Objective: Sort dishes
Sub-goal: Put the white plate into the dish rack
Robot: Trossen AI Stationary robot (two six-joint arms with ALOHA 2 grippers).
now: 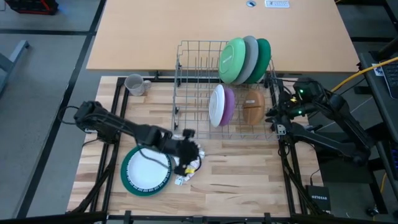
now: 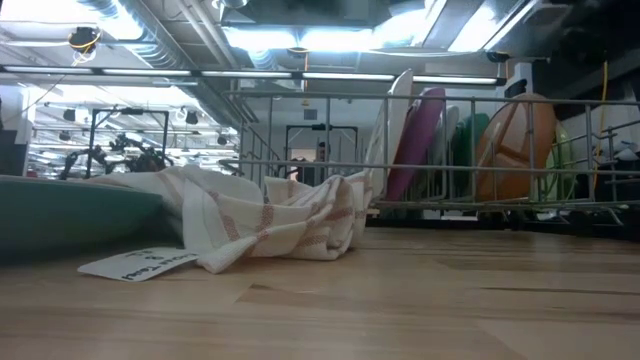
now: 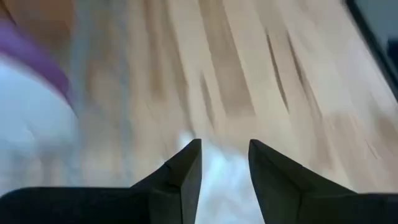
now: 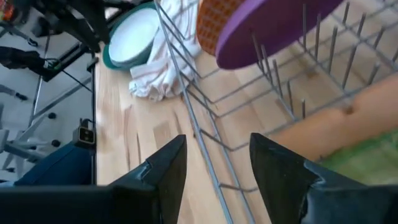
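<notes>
Nearby, crumpled cloth beside teal-rimmed plate, under open left gripper; right gripper open beside wire rack.

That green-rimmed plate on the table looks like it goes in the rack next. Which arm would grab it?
Probably the left. Its gripper hovers open over the cloth right beside the plate, while the right gripper waits at the rack's far side.

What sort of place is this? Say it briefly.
Probably a robotics lab or workshop rather than a kitchen: a wire rack of dishes sits on a wooden workbench, with exposed ceiling ducts and strip lights overhead.
</notes>
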